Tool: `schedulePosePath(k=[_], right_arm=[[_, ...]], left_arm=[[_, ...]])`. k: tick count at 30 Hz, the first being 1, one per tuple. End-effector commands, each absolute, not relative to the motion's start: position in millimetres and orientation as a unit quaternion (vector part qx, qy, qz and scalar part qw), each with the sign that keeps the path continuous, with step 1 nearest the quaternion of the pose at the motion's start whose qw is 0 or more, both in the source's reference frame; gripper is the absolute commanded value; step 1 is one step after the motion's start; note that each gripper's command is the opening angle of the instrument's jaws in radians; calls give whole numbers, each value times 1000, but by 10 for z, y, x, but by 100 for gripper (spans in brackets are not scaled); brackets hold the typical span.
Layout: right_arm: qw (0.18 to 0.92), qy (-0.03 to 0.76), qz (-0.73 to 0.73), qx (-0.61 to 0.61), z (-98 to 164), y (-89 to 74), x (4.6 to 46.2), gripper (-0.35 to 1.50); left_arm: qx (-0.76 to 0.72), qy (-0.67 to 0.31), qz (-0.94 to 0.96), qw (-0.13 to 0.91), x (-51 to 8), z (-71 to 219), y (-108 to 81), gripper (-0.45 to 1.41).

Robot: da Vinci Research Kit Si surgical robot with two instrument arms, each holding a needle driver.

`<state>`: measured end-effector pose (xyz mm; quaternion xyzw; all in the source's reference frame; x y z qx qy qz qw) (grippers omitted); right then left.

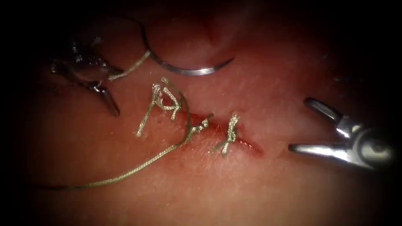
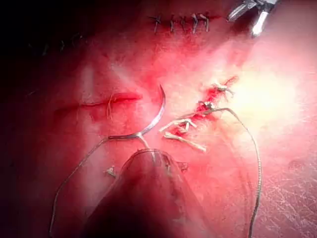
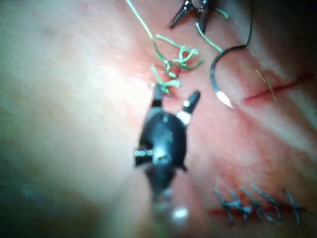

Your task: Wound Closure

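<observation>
Where my tools stand: left tool (image 1: 94,81) at the left of the cut (image 1: 222,132), right tool (image 1: 331,136) well off to its right, bare tissue (image 1: 276,104) between it and the cut.
Left jaws: parted, with a short piece of thread (image 1: 130,68) running from them to the needle's body; whether they pinch it I cannot tell.
Right jaws: spread wide, holding nothing, clear of the tissue edges.
Needle (image 1: 188,69): lying free on the tissue above the cut, curve down, tip pointing right, not in the tissue.
Stitches: two knots (image 1: 230,132) across the cut, cut ends (image 1: 161,104) beside it at the left.
Long thread: trails from the cut down and left.
Surface: moist tissue, red fluid (image 1: 251,146) along the cut.
</observation>
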<state>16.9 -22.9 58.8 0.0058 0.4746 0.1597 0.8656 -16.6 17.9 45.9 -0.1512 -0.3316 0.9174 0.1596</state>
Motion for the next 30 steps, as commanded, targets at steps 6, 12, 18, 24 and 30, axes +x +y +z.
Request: schedulePosePath(k=[6,12,18,24,30], right_arm=[[864,477,162,7,593,-231,176,145],[864,477,162,7,593,-231,176,145],[863,477,164,7,595,-234,177,145],[863,477,164,7,596,-234,176,145],[864,477,164,7,596,-234,177,145]], left_arm=[[-53,-357,923,136,-133,458,150,91],[-37,-342,930,134,-106,414,166,89],[-91,-249,946,187,-124,352,237,89],[-191,-234,931,202,-159,299,254,89],[-232,-295,903,212,-213,275,202,89]])
